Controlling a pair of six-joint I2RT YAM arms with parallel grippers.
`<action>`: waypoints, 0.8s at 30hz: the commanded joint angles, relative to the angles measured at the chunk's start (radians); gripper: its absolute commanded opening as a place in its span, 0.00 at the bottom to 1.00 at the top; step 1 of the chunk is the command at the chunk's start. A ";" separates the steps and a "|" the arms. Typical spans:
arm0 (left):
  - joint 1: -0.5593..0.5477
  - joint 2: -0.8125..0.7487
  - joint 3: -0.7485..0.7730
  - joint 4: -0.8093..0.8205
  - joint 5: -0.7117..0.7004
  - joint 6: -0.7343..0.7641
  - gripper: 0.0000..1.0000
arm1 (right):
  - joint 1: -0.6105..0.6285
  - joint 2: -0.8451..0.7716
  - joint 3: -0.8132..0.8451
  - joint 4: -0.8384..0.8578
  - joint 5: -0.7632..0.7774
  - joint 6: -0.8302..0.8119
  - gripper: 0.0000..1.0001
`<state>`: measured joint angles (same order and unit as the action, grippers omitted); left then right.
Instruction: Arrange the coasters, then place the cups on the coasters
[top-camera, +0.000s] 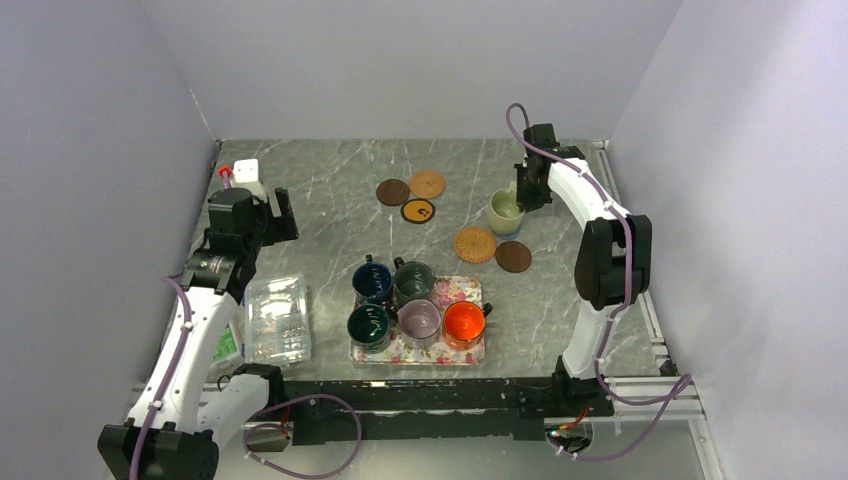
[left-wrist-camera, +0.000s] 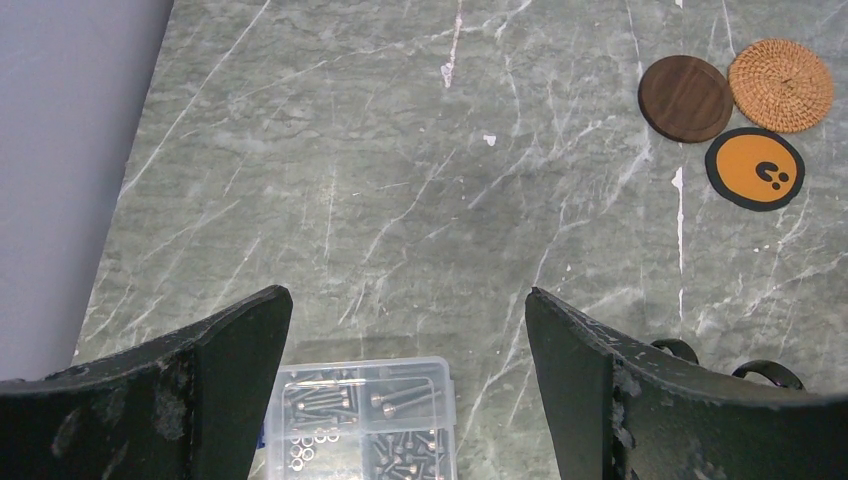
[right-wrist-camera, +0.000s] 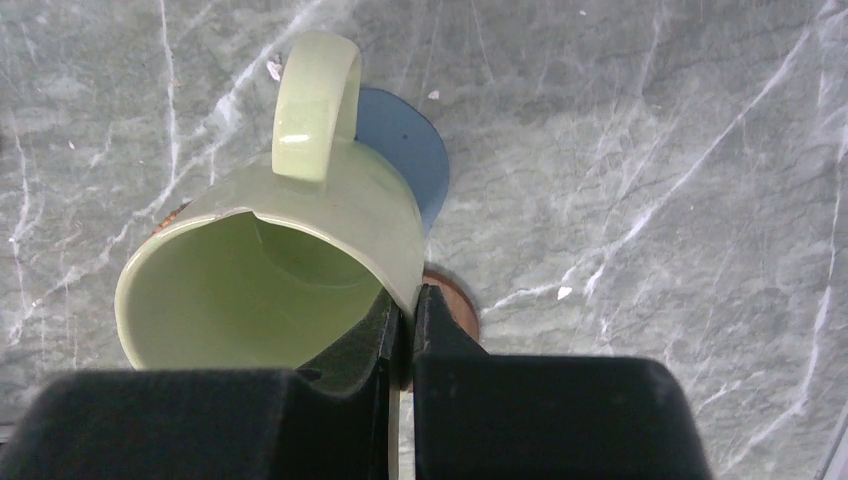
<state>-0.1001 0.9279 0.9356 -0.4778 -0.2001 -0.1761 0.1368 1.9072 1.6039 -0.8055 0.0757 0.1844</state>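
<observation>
Right gripper (right-wrist-camera: 408, 312): closed on the rim of the pale green mug (right-wrist-camera: 270, 270), one finger inside the wall and one outside.
Pale green mug: at the far right of the marble table (top-camera: 330, 230), handle pointing away from the wrist camera. It sits over a blue coaster (right-wrist-camera: 456, 303) that shows only as a crescent beside the handle.
Left gripper (left-wrist-camera: 405, 300): jaws spread wide and holding nothing, hovering over bare table at the left.
Other coasters: a dark brown disc (top-camera: 393, 191), a tan woven disc (top-camera: 427, 184) and a black disc with an orange face (top-camera: 418, 211) are clustered at the far middle. A second woven disc (top-camera: 475, 244) and a second dark brown disc (top-camera: 513, 256) lie near the mug.
Progress: early, by my reading. One mug is at a coaster. The navy mug (top-camera: 372, 282), two dark green mugs (top-camera: 413, 282) (top-camera: 369, 325), mauve mug (top-camera: 419, 320) and orange mug (top-camera: 464, 322) wait on the floral tray (top-camera: 452, 290).
Hard to tell: whether the pale mug rests on its coaster or hangs just above it.
Cut off: the clear screw box (left-wrist-camera: 365, 400), at the bottom edge of the left wrist view.
</observation>
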 joint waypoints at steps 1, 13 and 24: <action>-0.009 -0.017 -0.006 0.018 -0.009 0.016 0.94 | -0.011 -0.006 0.076 0.064 -0.008 -0.025 0.00; -0.010 -0.006 -0.006 0.018 -0.004 0.015 0.94 | -0.043 0.016 0.056 0.080 -0.014 -0.041 0.00; -0.009 -0.001 -0.006 0.016 -0.004 0.015 0.94 | -0.048 0.042 0.063 0.089 -0.033 -0.046 0.00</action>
<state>-0.1055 0.9268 0.9352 -0.4782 -0.2001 -0.1722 0.0937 1.9553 1.6218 -0.7738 0.0681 0.1482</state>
